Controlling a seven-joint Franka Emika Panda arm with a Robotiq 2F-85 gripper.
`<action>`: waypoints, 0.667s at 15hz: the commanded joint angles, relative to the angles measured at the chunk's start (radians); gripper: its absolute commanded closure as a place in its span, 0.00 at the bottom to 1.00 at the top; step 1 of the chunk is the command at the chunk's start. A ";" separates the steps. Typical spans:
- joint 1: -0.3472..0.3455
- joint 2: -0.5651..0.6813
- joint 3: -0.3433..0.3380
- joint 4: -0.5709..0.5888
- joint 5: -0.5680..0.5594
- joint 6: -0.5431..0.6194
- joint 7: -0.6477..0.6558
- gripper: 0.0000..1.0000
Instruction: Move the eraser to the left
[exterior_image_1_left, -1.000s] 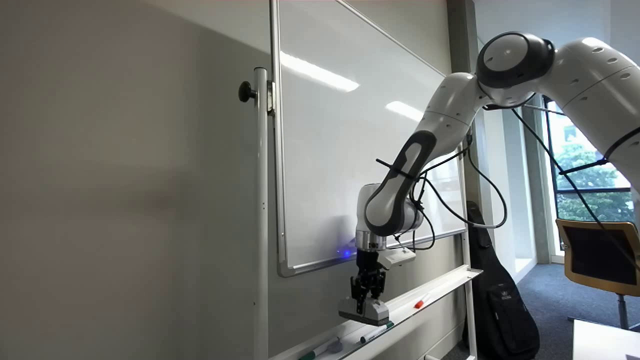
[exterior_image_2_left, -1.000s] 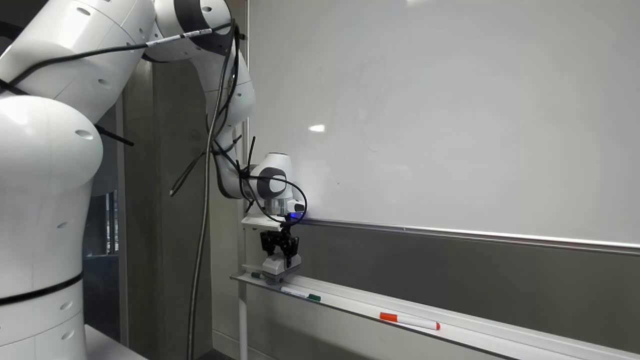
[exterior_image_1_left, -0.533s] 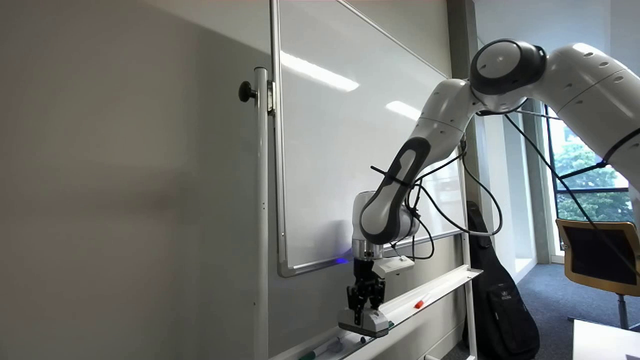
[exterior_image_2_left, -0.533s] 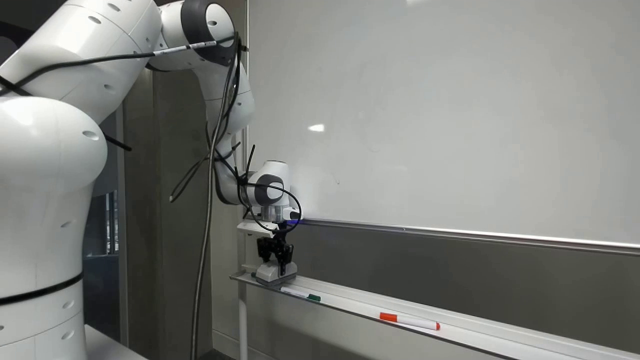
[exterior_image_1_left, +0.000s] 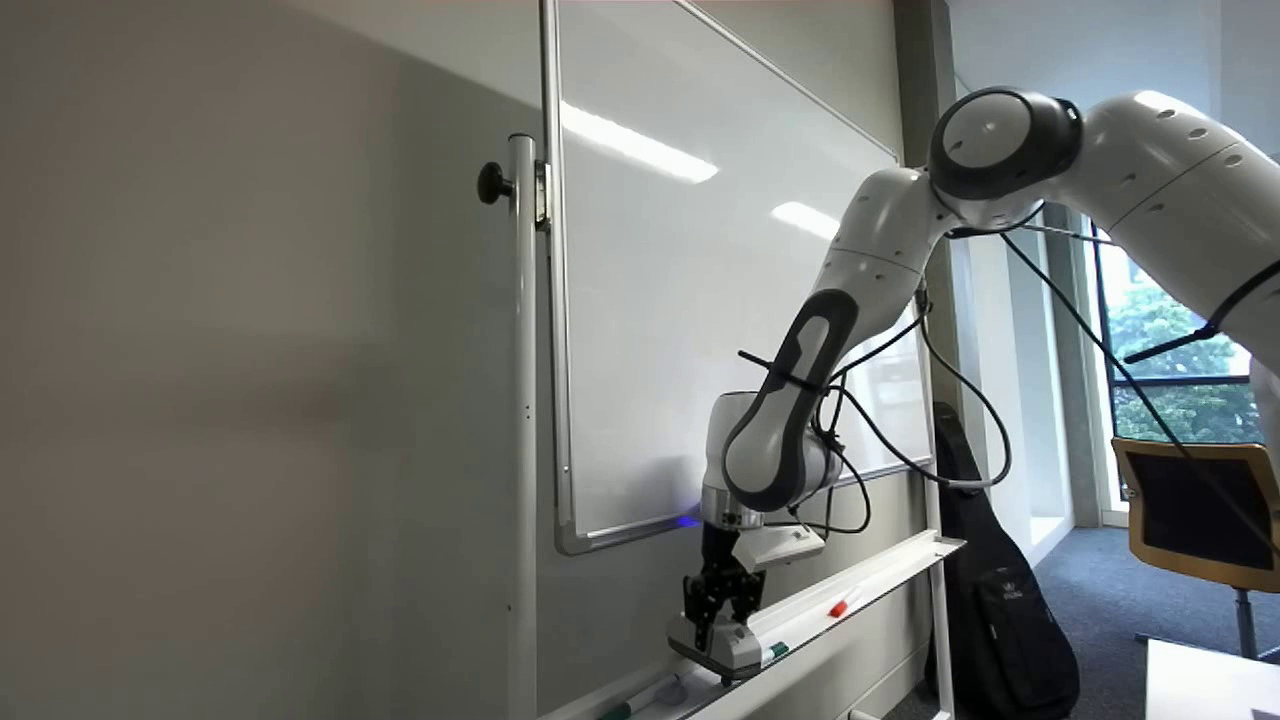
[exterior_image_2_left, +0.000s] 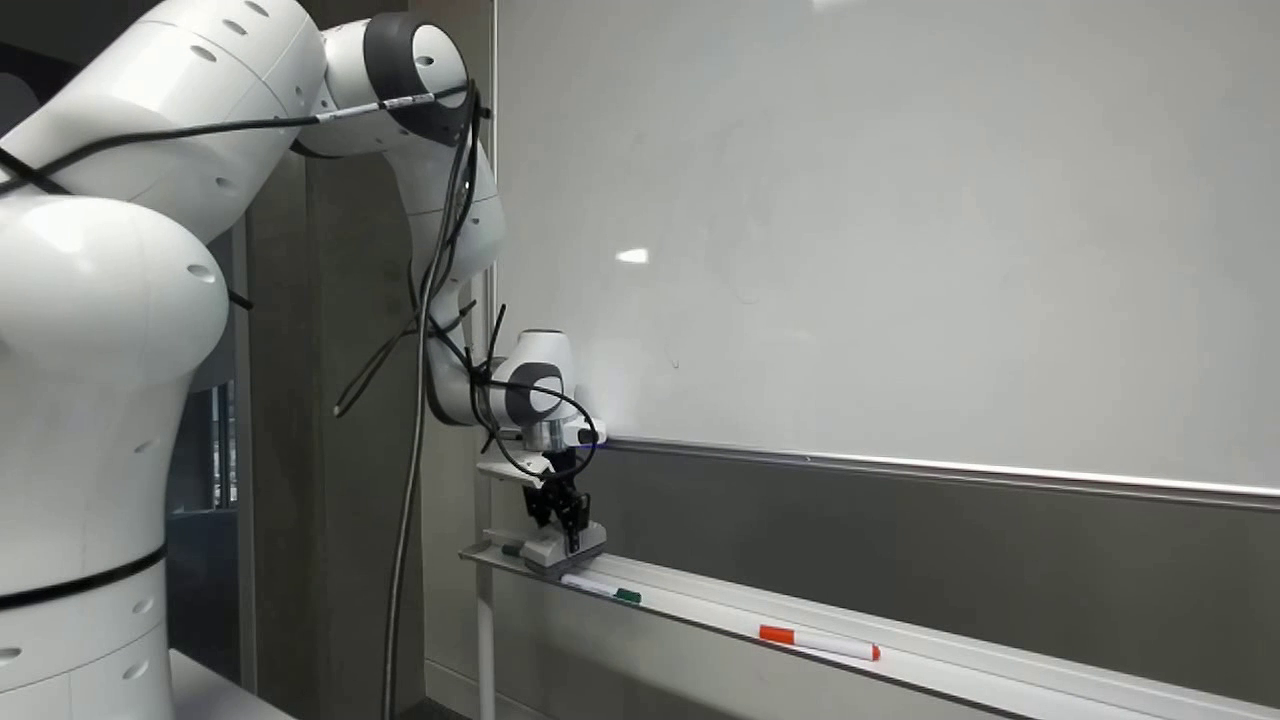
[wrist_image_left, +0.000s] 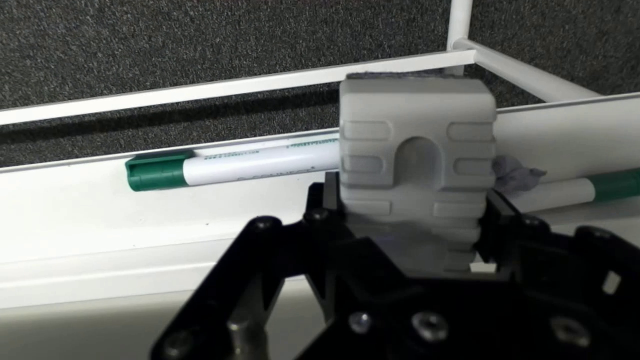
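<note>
The eraser (wrist_image_left: 417, 110) is a pale grey-white block with a dark underside. It shows in both exterior views (exterior_image_1_left: 735, 648) (exterior_image_2_left: 545, 550), low over the white tray (exterior_image_2_left: 690, 600) under the whiteboard. My gripper (wrist_image_left: 415, 200) has its black fingers on both sides of the eraser and is shut on it. In an exterior view the gripper (exterior_image_1_left: 722, 622) points down and the eraser is slightly tilted. The eraser covers part of a green-capped marker (wrist_image_left: 260, 162). I cannot tell whether it touches the marker or the tray.
A second green marker (wrist_image_left: 565, 192) and a crumpled grey scrap (wrist_image_left: 517, 175) lie on the tray beside the eraser. A red marker (exterior_image_2_left: 820, 642) lies farther along. The whiteboard's lower frame (exterior_image_2_left: 900, 470) runs above the tray. A stand post (exterior_image_1_left: 523, 420) rises at the end.
The arm has come down with the eraser held, bringing it from above the tray to low over it. In the last half second the gripper and eraser have tilted and shifted slightly sideways.
</note>
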 joint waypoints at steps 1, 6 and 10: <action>0.048 0.008 -0.039 0.030 -0.005 0.026 0.022 0.63; 0.069 0.024 -0.040 0.048 -0.006 0.017 0.016 0.63; 0.085 0.073 -0.060 0.064 -0.025 0.037 0.011 0.63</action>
